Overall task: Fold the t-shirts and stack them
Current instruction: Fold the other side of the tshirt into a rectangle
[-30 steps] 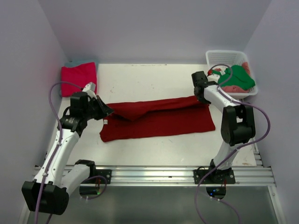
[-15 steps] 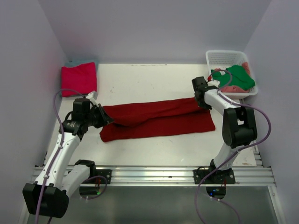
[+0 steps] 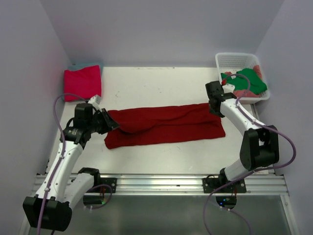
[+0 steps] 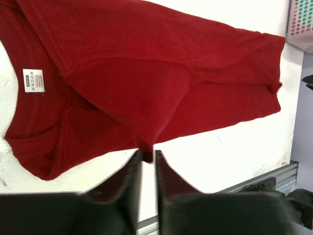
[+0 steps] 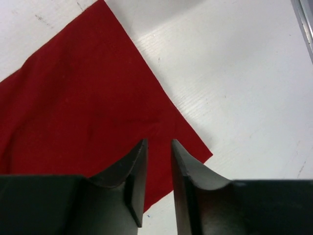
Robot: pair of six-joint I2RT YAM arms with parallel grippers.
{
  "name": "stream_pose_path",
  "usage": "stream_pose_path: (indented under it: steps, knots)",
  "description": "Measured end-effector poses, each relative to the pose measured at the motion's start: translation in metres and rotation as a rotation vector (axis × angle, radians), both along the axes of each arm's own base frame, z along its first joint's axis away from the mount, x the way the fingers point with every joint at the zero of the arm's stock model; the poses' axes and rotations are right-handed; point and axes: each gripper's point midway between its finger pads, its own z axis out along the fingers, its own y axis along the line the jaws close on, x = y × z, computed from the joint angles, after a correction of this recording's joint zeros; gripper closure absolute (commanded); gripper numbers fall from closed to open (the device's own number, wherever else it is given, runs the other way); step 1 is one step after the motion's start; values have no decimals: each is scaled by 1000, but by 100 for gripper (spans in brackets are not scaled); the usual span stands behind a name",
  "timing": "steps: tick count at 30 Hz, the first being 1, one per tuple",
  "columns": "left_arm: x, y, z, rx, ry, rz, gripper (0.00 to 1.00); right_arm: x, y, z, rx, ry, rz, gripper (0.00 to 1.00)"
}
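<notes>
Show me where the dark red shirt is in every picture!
Top external: the dark red shirt lies stretched across the middle of the table.
Left wrist: the dark red shirt fills most of the upper part.
Right wrist: the dark red shirt covers the left side, one corner pointing right.
Shared landmark: the white table under it.

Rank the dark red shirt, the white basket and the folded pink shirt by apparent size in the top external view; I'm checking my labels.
Largest to smallest:
1. dark red shirt
2. white basket
3. folded pink shirt
</notes>
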Motion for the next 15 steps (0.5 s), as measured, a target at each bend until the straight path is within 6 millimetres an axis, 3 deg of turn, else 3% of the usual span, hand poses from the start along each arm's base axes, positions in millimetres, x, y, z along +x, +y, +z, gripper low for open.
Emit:
stream_pose_path:
  steps: [1, 2, 10, 12, 15]
  knots:
    - [0, 0, 1, -3, 0, 3, 59, -1, 0, 4, 2, -6, 2, 66]
    - [0, 0, 2, -5, 0, 4, 52, -2, 0, 6, 2, -7, 5, 65]
    - [-1, -2, 16, -48, -17, 42, 5, -5, 4, 9, 11, 16, 26, 66]
    - [1, 0, 25, -51, -61, 58, 3, -2, 12, 7, 45, 16, 57, 69]
    - [14, 2, 39, -65, -166, 87, 4, 10, 44, 2, 178, -19, 172, 73]
